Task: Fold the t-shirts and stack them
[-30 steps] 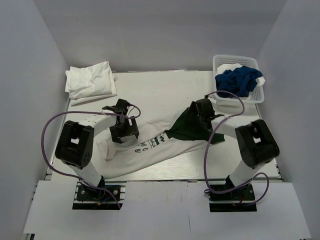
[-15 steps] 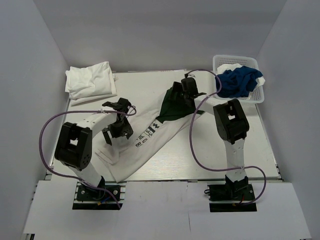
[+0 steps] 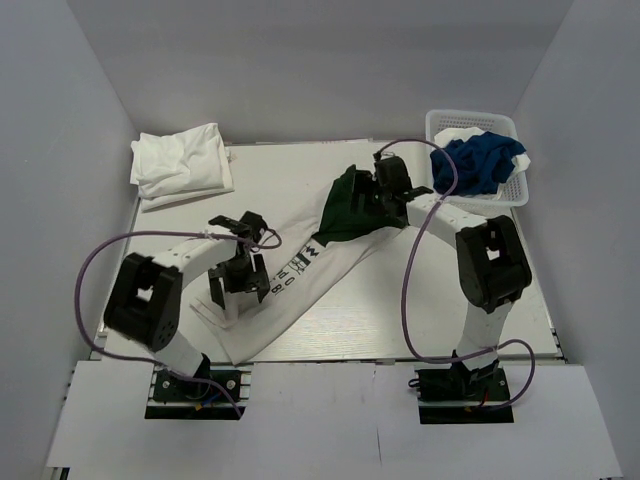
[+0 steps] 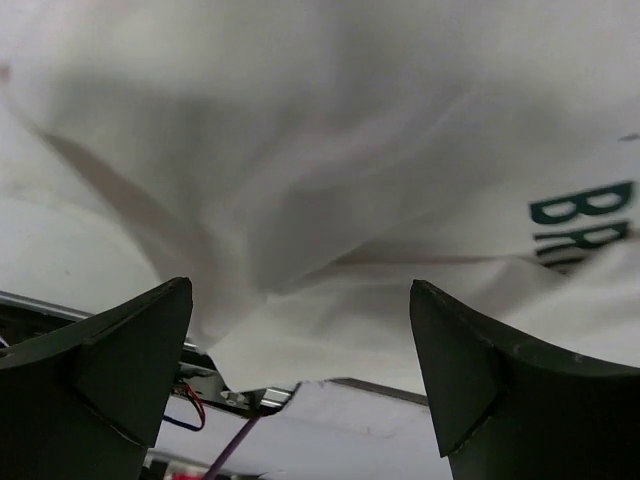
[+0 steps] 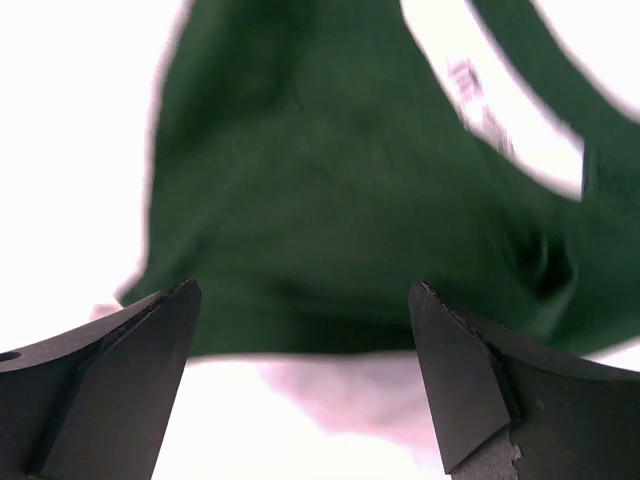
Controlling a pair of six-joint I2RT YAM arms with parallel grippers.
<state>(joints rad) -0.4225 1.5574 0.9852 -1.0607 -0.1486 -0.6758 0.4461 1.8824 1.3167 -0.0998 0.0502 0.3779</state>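
Across the counter [image 3: 400, 310] the white lettered t-shirt [image 3: 300, 285] lay stretched diagonally, its far end dark green. Folded white t-shirts [image 3: 182, 165] sat at the far left corner. A royal blue t-shirt [image 3: 478, 162] filled the basket [image 3: 440, 125] at far right. The left gripper [image 3: 238, 285] hung over the white cloth, fingers apart. The right gripper [image 3: 385, 185] was likewise apart over the green.

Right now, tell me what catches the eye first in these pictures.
A long white shirt with dark lettering stretches diagonally across the table, its dark green part bunched at the far end beside the right gripper. A blue shirt fills the white basket at the far right corner.
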